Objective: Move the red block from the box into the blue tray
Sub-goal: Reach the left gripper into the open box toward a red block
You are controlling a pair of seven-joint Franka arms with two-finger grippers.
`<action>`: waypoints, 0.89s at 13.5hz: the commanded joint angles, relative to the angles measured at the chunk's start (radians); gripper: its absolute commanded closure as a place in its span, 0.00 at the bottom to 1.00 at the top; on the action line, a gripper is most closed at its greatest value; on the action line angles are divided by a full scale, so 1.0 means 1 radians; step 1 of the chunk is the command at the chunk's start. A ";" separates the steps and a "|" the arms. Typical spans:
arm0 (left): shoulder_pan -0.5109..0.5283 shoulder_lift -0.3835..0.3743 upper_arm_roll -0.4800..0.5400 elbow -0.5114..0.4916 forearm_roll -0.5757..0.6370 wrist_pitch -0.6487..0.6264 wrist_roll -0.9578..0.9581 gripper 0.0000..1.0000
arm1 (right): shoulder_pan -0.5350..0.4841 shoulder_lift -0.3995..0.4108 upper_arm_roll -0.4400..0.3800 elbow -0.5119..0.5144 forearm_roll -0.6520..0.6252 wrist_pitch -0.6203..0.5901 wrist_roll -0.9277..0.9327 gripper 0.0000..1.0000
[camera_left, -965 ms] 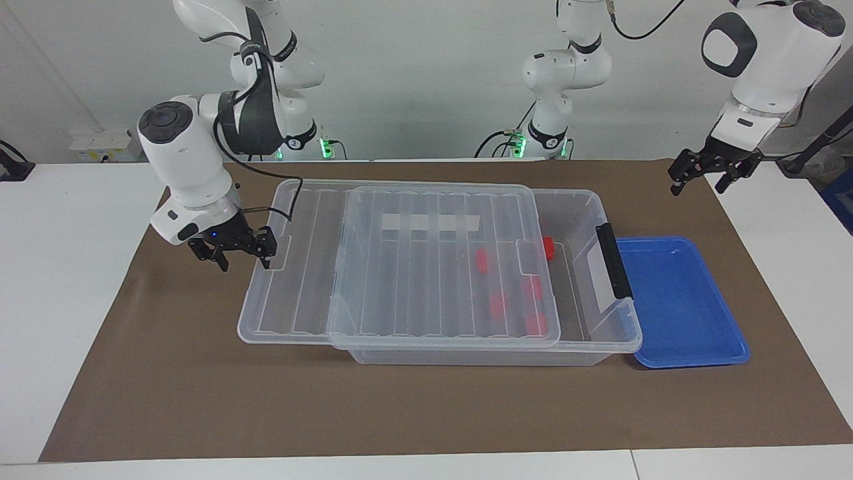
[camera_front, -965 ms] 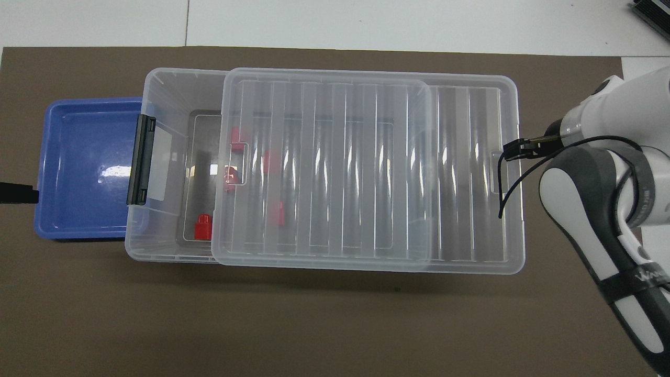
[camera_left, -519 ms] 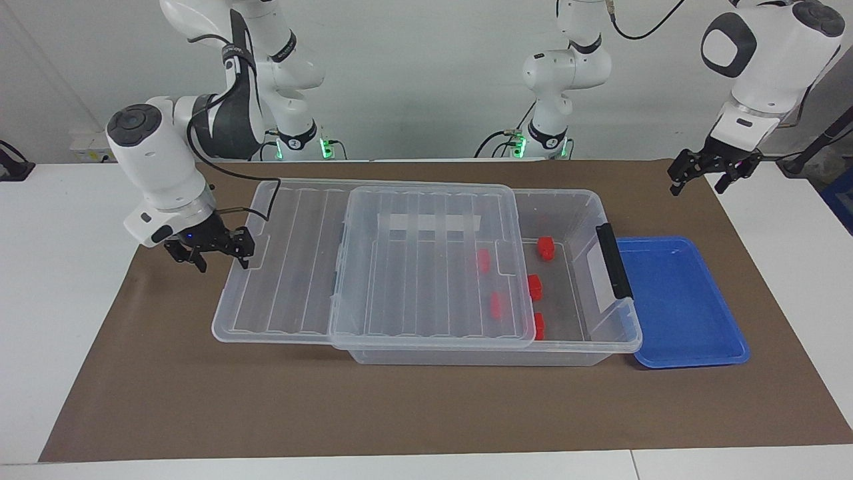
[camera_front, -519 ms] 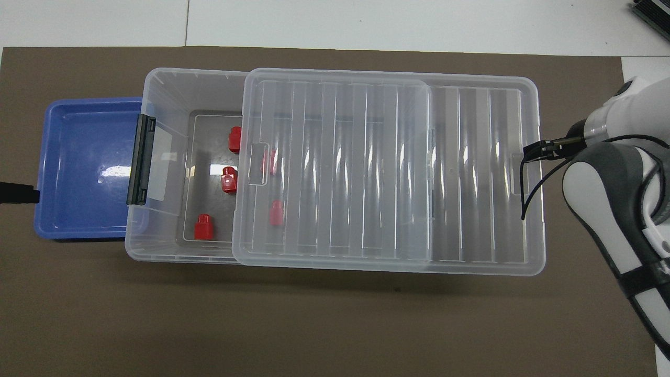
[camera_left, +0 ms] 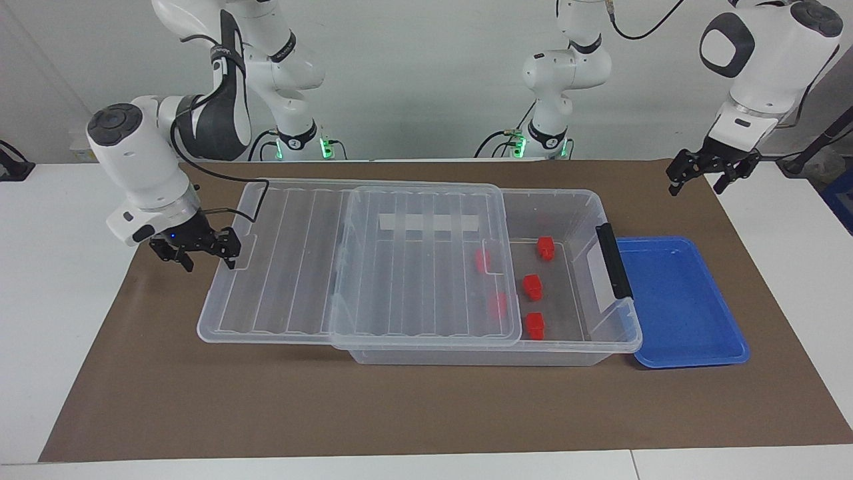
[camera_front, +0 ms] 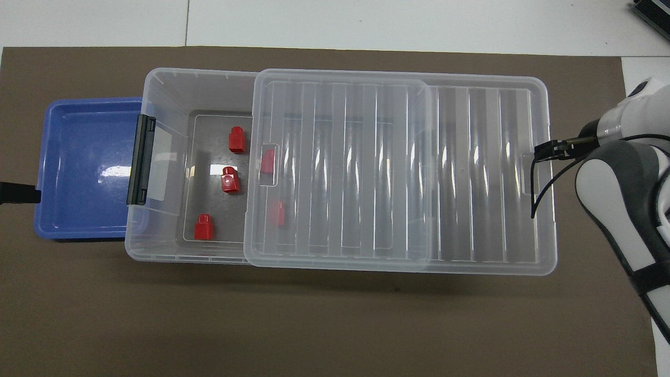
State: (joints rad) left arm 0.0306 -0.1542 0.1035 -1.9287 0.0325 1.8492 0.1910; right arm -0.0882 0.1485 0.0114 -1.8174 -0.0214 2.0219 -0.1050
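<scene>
Lid (camera_left: 360, 267) slid further toward right arm's end, right gripper (camera_left: 200, 250) grasping its edge. Left gripper (camera_left: 708, 175) released, waits over mat. Red block (camera_left: 532, 285) uncovered in box (camera_left: 603, 333); blue tray (camera_left: 680, 300) beside. Keep pull level, avoid dragging box.

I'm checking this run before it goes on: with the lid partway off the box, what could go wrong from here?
1. The lid overhangs the box toward the right arm's end, with the right gripper at its edge; it may tip or drop off.
2. Two red blocks lie under the lid, one at its notch, so a reach could hit the lid's edge.
3. The blue tray abuts the box's latch end; a shifting box may nudge it.
</scene>
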 commanded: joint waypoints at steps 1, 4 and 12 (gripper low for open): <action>-0.026 -0.019 0.002 -0.012 0.009 0.008 -0.005 0.00 | -0.018 -0.024 0.009 -0.033 -0.008 0.026 -0.024 0.16; -0.075 -0.013 0.001 0.005 0.009 0.004 -0.013 0.00 | -0.018 -0.021 0.009 -0.025 -0.008 0.024 -0.022 0.13; -0.276 -0.005 -0.010 0.033 -0.062 0.030 -0.407 0.00 | 0.024 -0.026 0.015 0.053 0.006 0.005 0.103 0.05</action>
State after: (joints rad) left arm -0.2087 -0.1542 0.0816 -1.8961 -0.0136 1.8557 -0.1355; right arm -0.0812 0.1328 0.0172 -1.7858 -0.0203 2.0335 -0.0625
